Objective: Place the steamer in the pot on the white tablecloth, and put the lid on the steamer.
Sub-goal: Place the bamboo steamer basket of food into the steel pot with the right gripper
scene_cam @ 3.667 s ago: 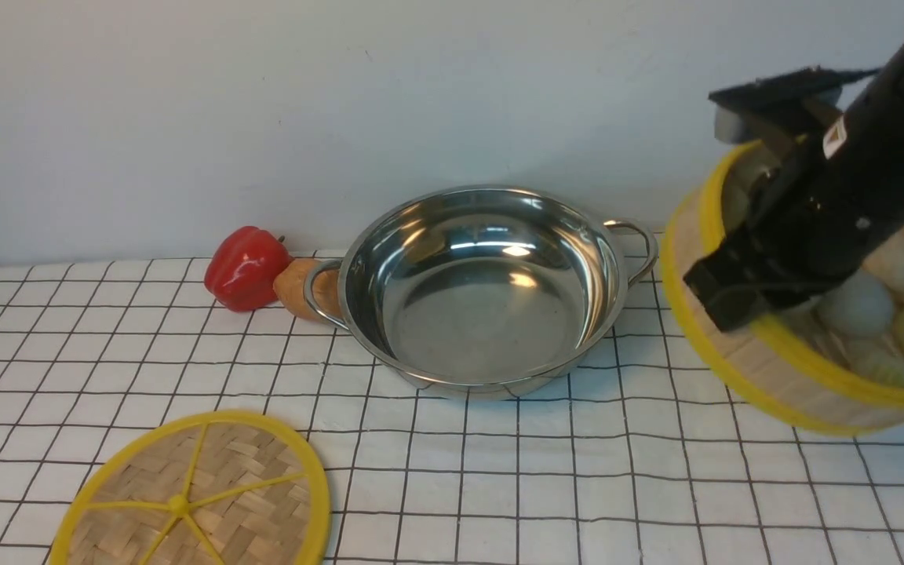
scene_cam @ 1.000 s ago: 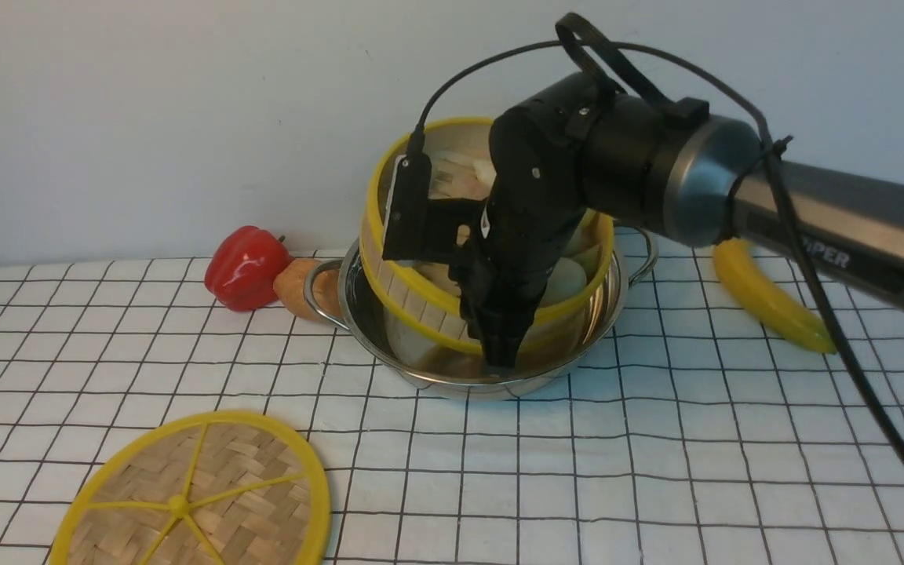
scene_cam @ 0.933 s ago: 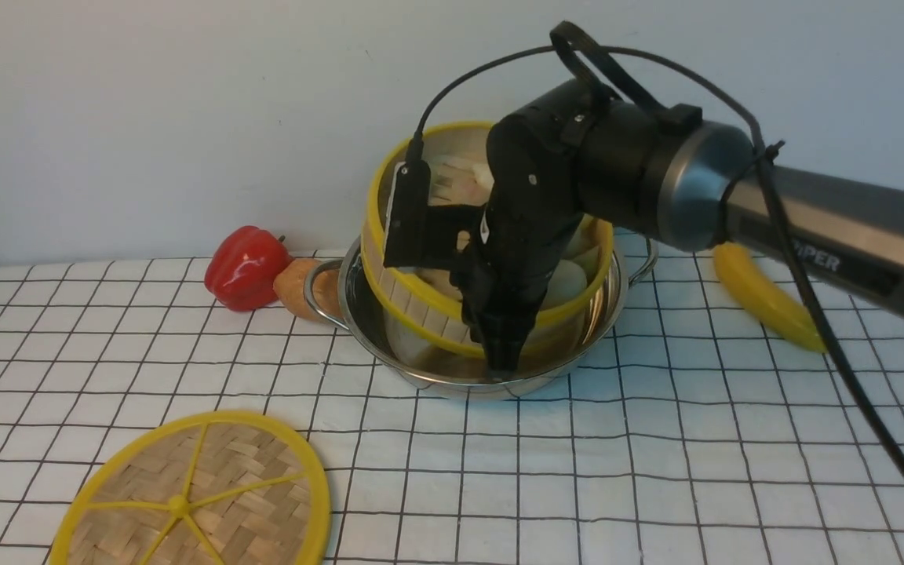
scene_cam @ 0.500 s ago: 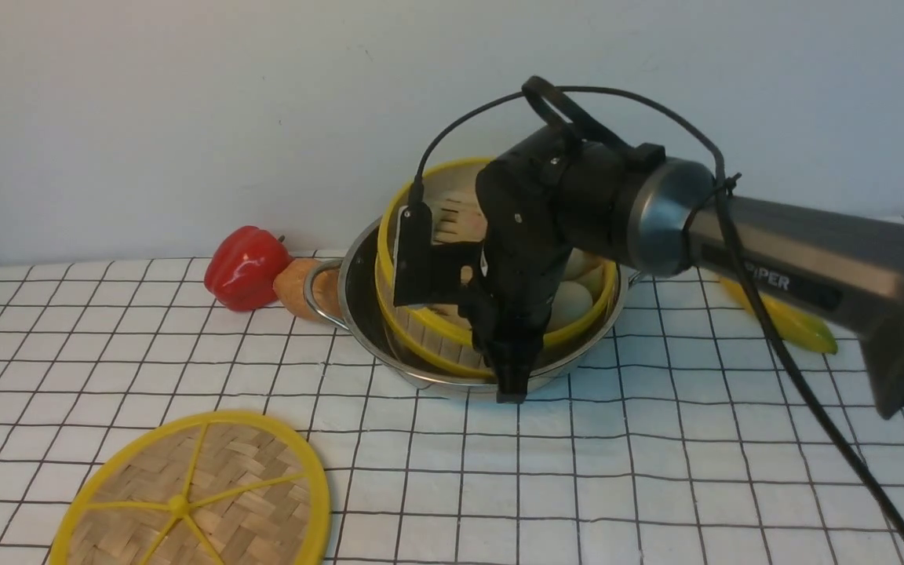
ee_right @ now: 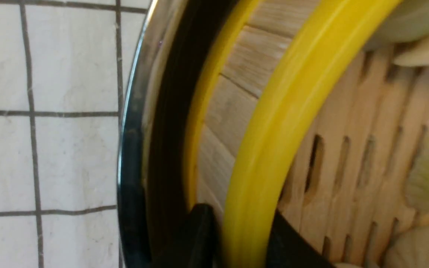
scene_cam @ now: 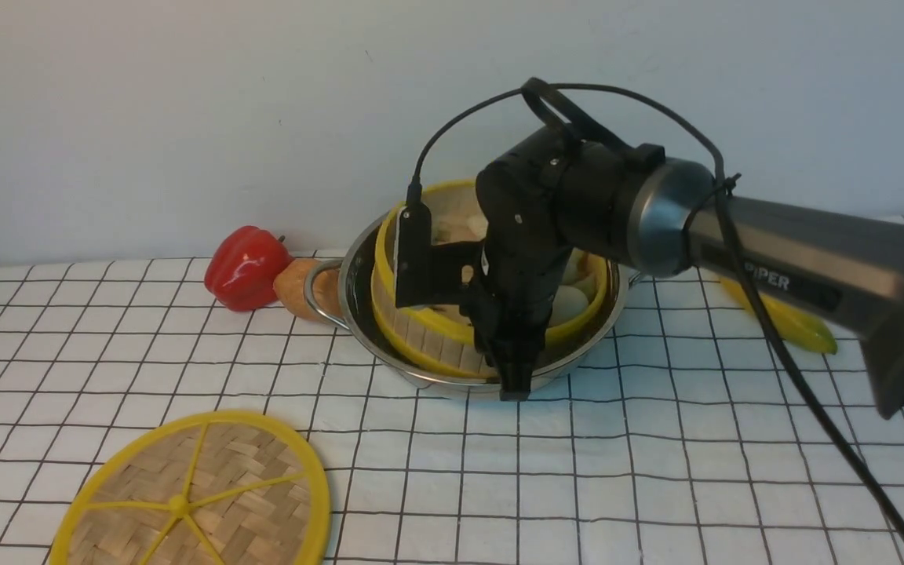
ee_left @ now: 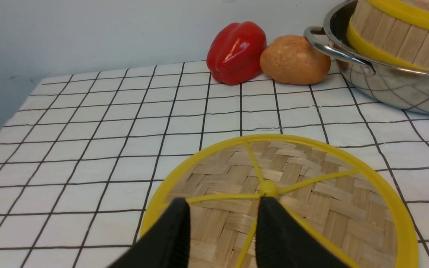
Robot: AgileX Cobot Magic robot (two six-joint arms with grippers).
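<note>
Lid (scene_cam: 256, 463): one, flat on the single white tablecloth (scene_cam: 656, 486). Left gripper (ee_left: 223, 208): two fingers, moderately parted, holding nothing. Red pepper (scene_cam: 246, 268): one. Brown lump (scene_cam: 303, 289): one. Pot (scene_cam: 452, 384): one, one steamer (scene_cam: 428, 337) inside. Right gripper (ee_right: 240, 223): two fingers parted astride the steamer's rim, slight gap at one finger. Yellow banana-shaped item (scene_cam: 797, 322): one.

Brings the steamer (scene_cam: 428, 337) from the right edge down into the pot (scene_cam: 357, 294) at upper centre. Lets its rim drop lower between the right fingers (scene_cam: 515, 377), now parted. Uncovers part of the yellow banana (scene_cam: 801, 323) at centre right.
</note>
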